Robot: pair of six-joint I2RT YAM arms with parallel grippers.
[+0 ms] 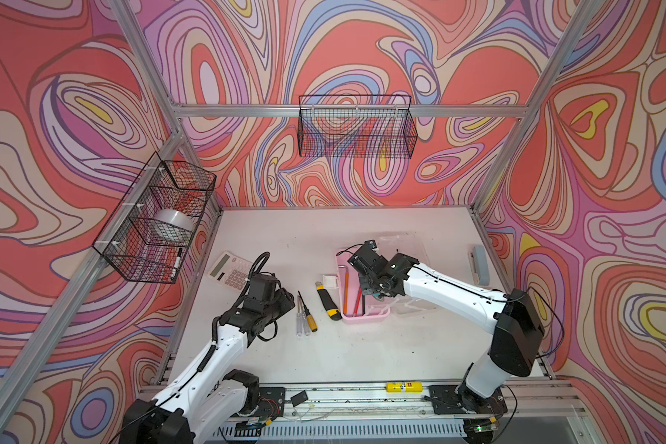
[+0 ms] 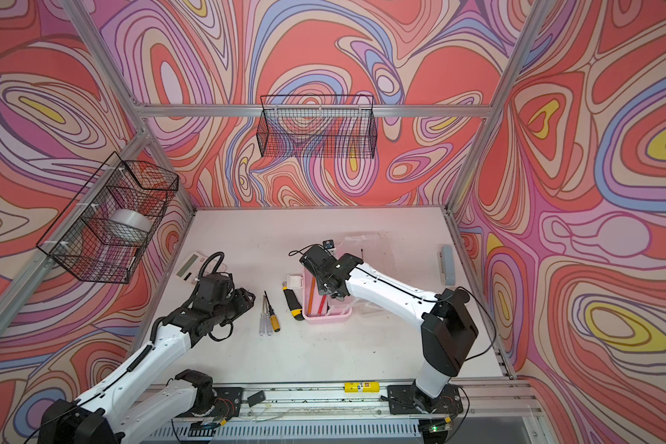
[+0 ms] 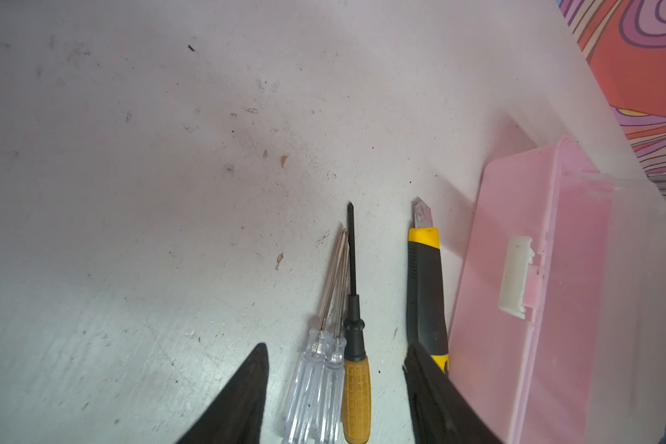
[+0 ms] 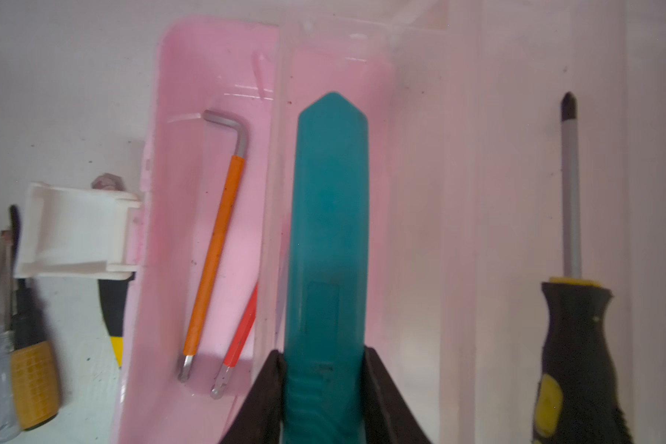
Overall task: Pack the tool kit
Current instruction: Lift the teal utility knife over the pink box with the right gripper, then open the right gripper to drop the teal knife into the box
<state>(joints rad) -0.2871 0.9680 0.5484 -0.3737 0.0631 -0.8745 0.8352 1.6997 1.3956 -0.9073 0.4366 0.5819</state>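
Swirly pink and orange walls (image 1: 362,57) stand all round our white bench (image 1: 323,357). Our tool kit (image 1: 366,317), a pink box, sits near the middle of the bench, a bit toward 3 o'clock. Its see-through lid (image 1: 408,246) lies open on the 3 o'clock side, and its white handle (image 1: 330,281) sticks out at 9 o'clock. Inside we see an orange bent key (image 4: 216,261) and a red bent key (image 4: 243,330). A big screwdriver (image 4: 571,346) lies on the lid.

Our right fingers (image 4: 273,378) are squeezed onto the ribbed end of the teal knife (image 4: 329,215) and hold it over the box. We think the knife is light and stiff. Its smooth sides could slip, so the ribbed end is a good place to hold.

Just beside the box at 9 o'clock lies the yellow and black knife (image 3: 425,292). Farther toward 9 o'clock, three small screwdrivers (image 3: 323,384) lie side by side. Our left fingers (image 3: 252,384) are about half open with nothing in them, one on each side of the handles. These tools are thin and round, so we guess they may roll. The fat handles are best to pinch.

The box looks thin and light, so a push could make it slide. The calculator (image 1: 229,269) at 10 o'clock and the stapler (image 1: 479,265) at 3 o'clock are not part of the kit.
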